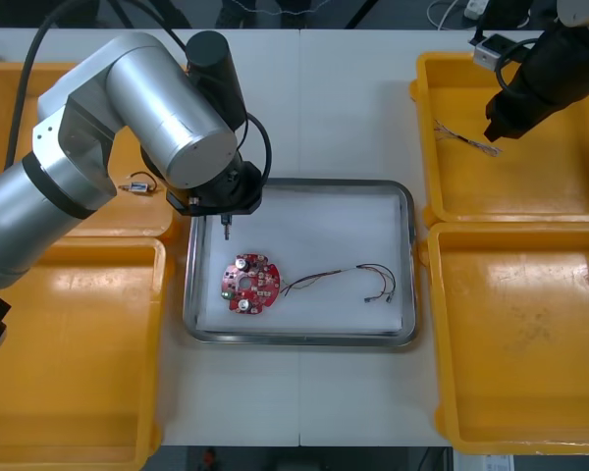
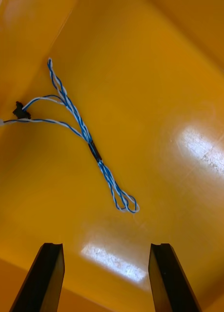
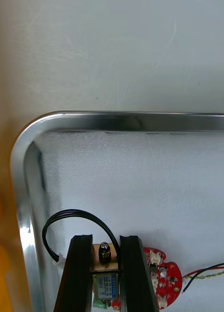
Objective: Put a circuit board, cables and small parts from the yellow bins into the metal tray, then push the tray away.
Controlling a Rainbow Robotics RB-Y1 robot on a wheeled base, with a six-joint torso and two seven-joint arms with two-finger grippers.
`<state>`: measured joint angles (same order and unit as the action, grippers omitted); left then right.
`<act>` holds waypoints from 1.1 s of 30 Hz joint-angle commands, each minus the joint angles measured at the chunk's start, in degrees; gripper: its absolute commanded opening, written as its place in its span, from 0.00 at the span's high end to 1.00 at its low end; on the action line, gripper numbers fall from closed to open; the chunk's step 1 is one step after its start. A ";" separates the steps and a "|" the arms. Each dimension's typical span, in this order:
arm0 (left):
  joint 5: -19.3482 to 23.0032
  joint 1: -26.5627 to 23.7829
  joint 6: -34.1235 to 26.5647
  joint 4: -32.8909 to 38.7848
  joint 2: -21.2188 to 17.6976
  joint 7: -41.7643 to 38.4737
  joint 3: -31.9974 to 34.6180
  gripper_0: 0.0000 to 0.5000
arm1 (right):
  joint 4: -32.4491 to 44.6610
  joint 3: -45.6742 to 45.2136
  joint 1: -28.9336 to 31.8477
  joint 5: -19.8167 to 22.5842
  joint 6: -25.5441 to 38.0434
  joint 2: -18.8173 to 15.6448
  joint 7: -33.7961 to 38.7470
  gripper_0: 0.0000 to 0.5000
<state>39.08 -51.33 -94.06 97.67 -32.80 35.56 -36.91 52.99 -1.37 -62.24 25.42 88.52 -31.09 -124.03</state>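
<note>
**Q:** Where is the small metal part held, and why there?

**A:** The small metal part (image 3: 104,267) is pinched between the fingers of the left gripper (image 1: 226,226). It is held over the upper left corner of the metal tray (image 1: 299,184), near the centre of the front view. This spot is judged to be chosen so that the part can be released onto bare lining. There it is kept clear of the red circuit board (image 1: 250,285) and the thin cable (image 1: 339,278) already laid in the tray.

**Q:** How is the next item oriented?

**A:** The blue and white cable (image 2: 87,139) is laid in the yellow bin (image 1: 550,177) at the upper right of the frame. Its long axis is run from upper left to lower right, and its looped end is pointed toward the right gripper (image 2: 107,278). That gripper is held above the cable with its fingers spread, evidently in readiness for a pick.
</note>
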 commanded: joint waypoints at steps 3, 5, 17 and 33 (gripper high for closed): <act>-1.38 -2.64 5.11 -3.72 2.12 -0.58 -3.60 1.00 | -3.86 1.55 -3.95 -0.02 -5.46 0.95 -4.46 0.00; -1.90 -2.64 6.52 -5.03 2.47 -0.58 -4.75 0.99 | -5.44 1.46 -4.39 -0.02 -7.30 0.95 -7.54 0.00; -2.34 -2.55 9.68 -7.76 3.09 -0.67 -6.59 0.99 | -15.63 0.76 -8.08 0.42 -14.07 2.09 -12.55 0.00; -2.25 -2.64 9.86 -8.20 3.00 -1.46 -6.42 0.00 | -23.54 0.76 -8.16 3.76 -22.60 3.76 -14.13 0.00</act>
<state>37.37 -51.33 -84.90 89.29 -30.96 35.54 -42.77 30.21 -0.59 -67.00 27.92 67.25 -28.08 -136.05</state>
